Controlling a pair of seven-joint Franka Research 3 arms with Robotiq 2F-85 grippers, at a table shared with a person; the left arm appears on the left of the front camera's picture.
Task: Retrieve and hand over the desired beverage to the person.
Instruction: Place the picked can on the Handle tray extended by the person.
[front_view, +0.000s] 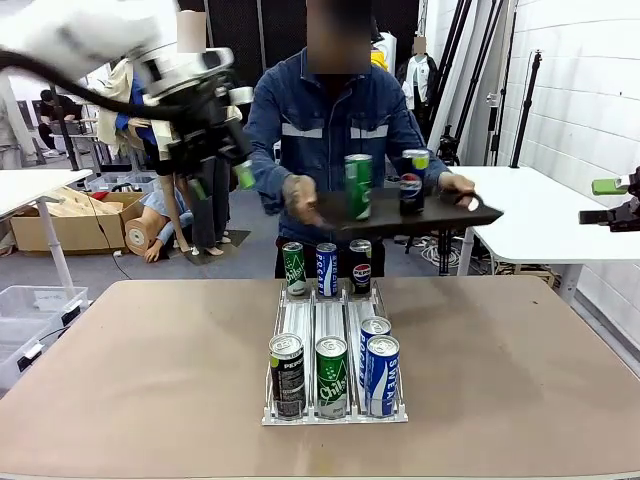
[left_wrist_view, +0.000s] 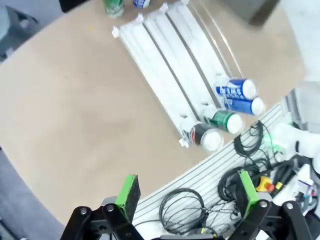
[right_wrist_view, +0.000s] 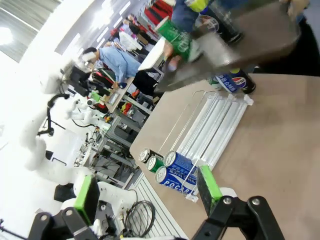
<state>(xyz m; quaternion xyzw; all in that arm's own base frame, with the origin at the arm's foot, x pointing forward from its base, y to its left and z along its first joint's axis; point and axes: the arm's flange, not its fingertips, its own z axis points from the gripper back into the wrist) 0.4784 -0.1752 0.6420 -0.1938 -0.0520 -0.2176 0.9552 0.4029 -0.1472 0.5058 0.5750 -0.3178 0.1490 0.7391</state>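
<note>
The person (front_view: 335, 125), in a blue denim jacket, stands at the far side of the table holding a dark tray (front_view: 455, 213) with a green can and a green-topped Pepsi can (front_view: 416, 159). On the table lies a clear rack (front_view: 315, 322). At its near end stand a black can (front_view: 287, 375), a green can (front_view: 331, 376) and two blue cans (front_view: 381, 375). Three more cans (front_view: 327, 268) stand at the far end. My left gripper (front_view: 222, 180) hangs high at the upper left, open and empty (left_wrist_view: 187, 192). The right gripper (right_wrist_view: 147, 192) is open and empty at the far right edge (front_view: 610, 200).
A white table (front_view: 545, 215) stands behind at the right and another at the left (front_view: 30, 185). Boxes and a clear bin (front_view: 35, 310) sit on the floor at the left. Bare tabletop (front_view: 130, 370) lies on both sides of the rack.
</note>
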